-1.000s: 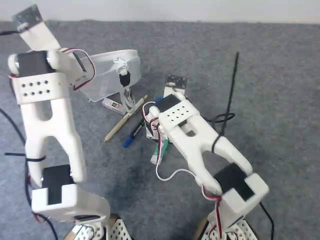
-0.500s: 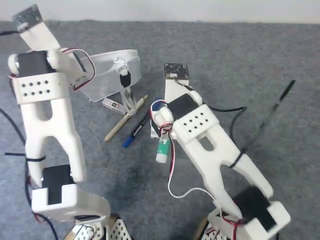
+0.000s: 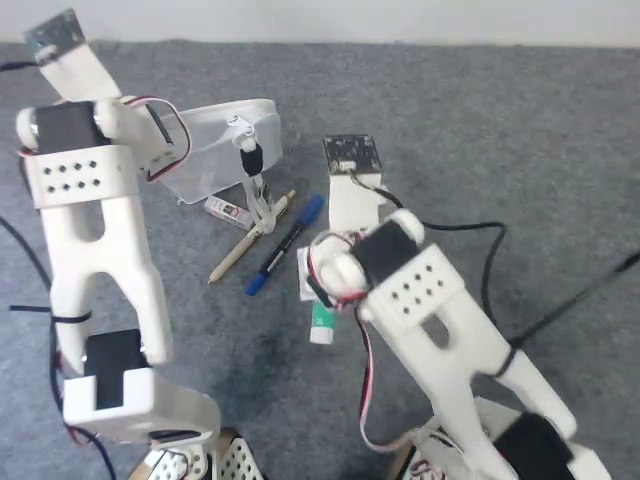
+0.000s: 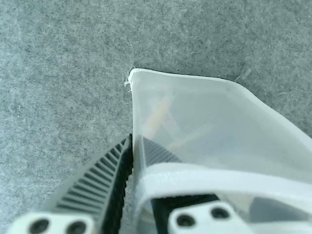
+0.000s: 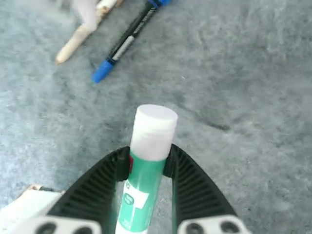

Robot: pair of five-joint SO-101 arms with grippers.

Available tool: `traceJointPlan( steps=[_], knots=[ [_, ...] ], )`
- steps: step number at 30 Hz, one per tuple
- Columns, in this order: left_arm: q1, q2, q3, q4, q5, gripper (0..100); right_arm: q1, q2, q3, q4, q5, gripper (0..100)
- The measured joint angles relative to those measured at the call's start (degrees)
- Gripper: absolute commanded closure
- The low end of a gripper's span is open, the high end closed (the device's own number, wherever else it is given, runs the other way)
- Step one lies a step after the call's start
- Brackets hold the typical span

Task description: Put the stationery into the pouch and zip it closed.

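My left gripper (image 4: 139, 163) is shut on the rim of the translucent white pouch (image 4: 209, 131), holding it just off the grey carpet at the back left (image 3: 225, 140). My right gripper (image 5: 148, 156) is shut on a green glue stick (image 5: 151, 131) with a white cap, which points down at the carpet near the middle (image 3: 320, 325). A blue-and-black pen (image 3: 285, 245) and a wooden pencil (image 3: 245, 245) lie side by side between the pouch and the glue stick. The pen (image 5: 129, 41) and pencil (image 5: 80, 36) also lie beyond the glue stick's cap.
A small white item (image 3: 225, 210) lies on the carpet under the pouch's edge, beside the left gripper (image 3: 258, 200). A black cable (image 3: 560, 300) trails on the right. Open carpet lies to the right and at the back.
The right arm has drawn back toward the front with the glue stick, uncovering the pen. The black cable on the right has swung lower. The left arm and pouch have stayed put.
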Motion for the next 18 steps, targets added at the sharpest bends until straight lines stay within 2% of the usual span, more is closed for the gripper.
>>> traceJointPlan(
  steps=[18],
  knots=[
    [0.00,0.00,0.00,0.00,0.00,99,-0.70,-32.35,30.59,-27.60,-0.09,99.2]
  ],
)
